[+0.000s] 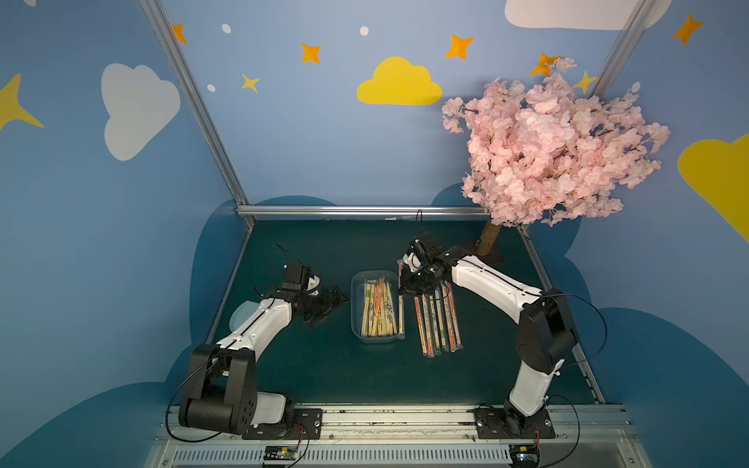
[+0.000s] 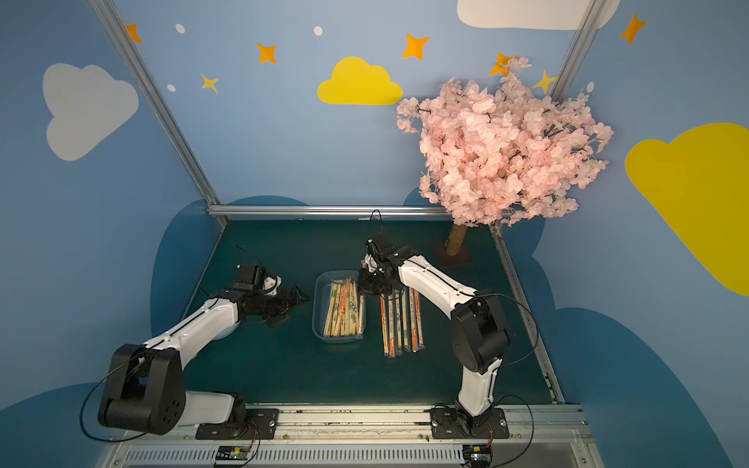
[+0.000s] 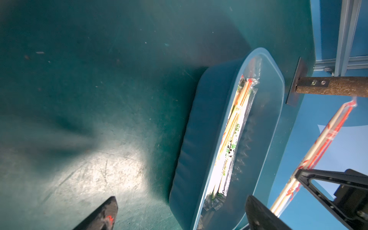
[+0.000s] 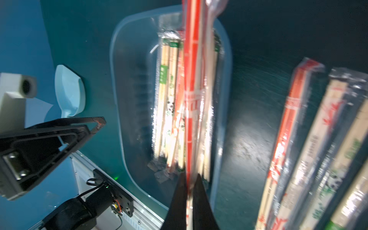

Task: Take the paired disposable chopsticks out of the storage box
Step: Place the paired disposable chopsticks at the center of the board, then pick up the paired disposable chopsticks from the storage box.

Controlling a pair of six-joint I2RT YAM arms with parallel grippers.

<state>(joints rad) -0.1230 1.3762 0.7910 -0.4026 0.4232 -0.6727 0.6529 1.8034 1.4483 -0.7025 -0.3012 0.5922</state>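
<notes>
Orange-striped chopstick pair [image 4: 192, 79] clamped in the closed right gripper [image 4: 189, 180], held up beside the storage box [image 4: 117, 99]; left gripper [image 1: 332, 306] gapes empty. Next, likely: lay it by the tabled row [image 1: 439, 324]

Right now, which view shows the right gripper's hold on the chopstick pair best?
The right wrist view: the right gripper is shut on the orange-striped chopstick pair, large and central, against the storage box. The left wrist view shows the pair side-on; in both top views the pair is a thin strip partly hidden by the gripper.
</notes>
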